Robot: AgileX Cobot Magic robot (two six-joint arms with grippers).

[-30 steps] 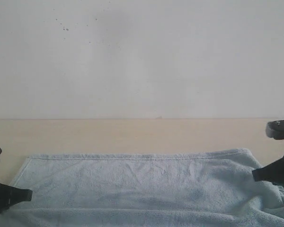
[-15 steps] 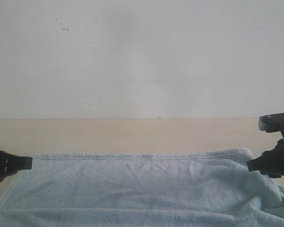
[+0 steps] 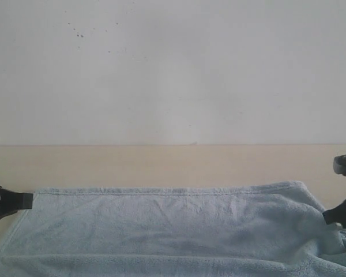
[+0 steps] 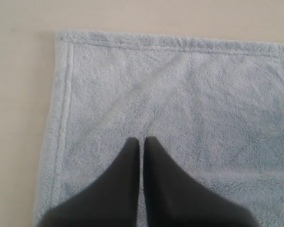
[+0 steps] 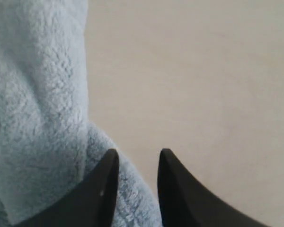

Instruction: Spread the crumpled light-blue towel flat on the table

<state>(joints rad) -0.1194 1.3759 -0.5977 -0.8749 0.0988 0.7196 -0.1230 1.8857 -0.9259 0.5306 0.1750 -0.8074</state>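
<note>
Toward 6 o'clock in the exterior view, the towel lies on the near part of the counter, already opened out over most of its width. Its far edge runs nearly straight from 9 to 3 o'clock, and the left wrist view shows the corner there square and flat. What is left, by the look of it, sits at about 4 o'clock: there the cloth bunches into soft humps and a rolled-over fold, and a low crease runs along the near side, so the job seems mostly done but not finished. The cloth is pale blue, thick and fluffy terry with a stitched hem round its border; the counter is smooth, matte and beige. The left fingers, dark and tapered, are pressed together over the flat corner at 8 o'clock with nothing between them. The right fingers stand apart over the rumpled edge and clamp nothing that can be seen. A plain whitish wall with a few dark specks fills 12 o'clock.
</note>
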